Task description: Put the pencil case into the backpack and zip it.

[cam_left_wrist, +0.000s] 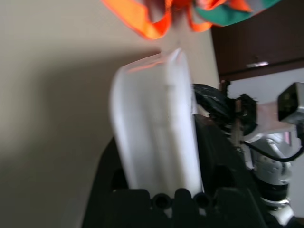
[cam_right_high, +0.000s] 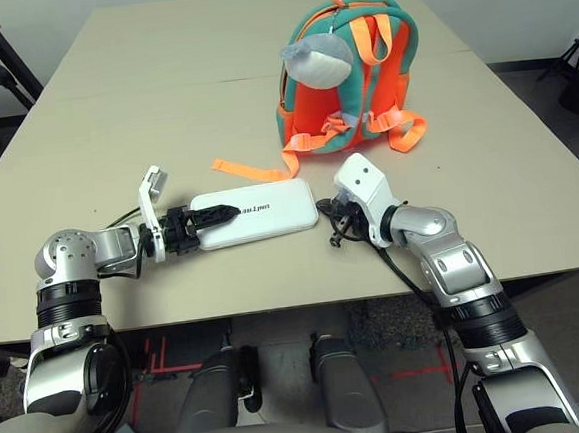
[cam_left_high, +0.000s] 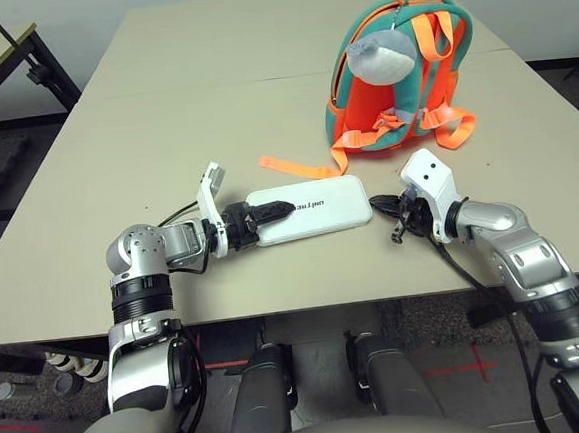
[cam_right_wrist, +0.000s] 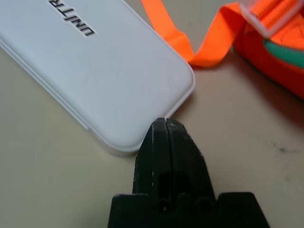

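The white pencil case (cam_left_high: 314, 211), its left end raised, lies on the table, close to its front edge, with its dark lettering facing up. My left gripper (cam_left_high: 279, 211) is closing on the case's left end, one black finger lying on top; the left wrist view shows the case (cam_left_wrist: 154, 137) between the two fingers. At the case's right end, my right gripper (cam_right_wrist: 164, 126) is shut, its tip touching the rounded corner of the case (cam_right_wrist: 95, 71). The orange and teal backpack (cam_left_high: 400, 87) stands upright behind the case to the right, with a grey plush charm (cam_left_high: 382, 57) hanging on it.
A loose orange strap (cam_left_high: 296, 166) trails from the backpack onto the table just behind the case. A seam (cam_left_high: 209, 85) crosses the table behind it. Another table's corner (cam_left_high: 1, 54) stands at the far left.
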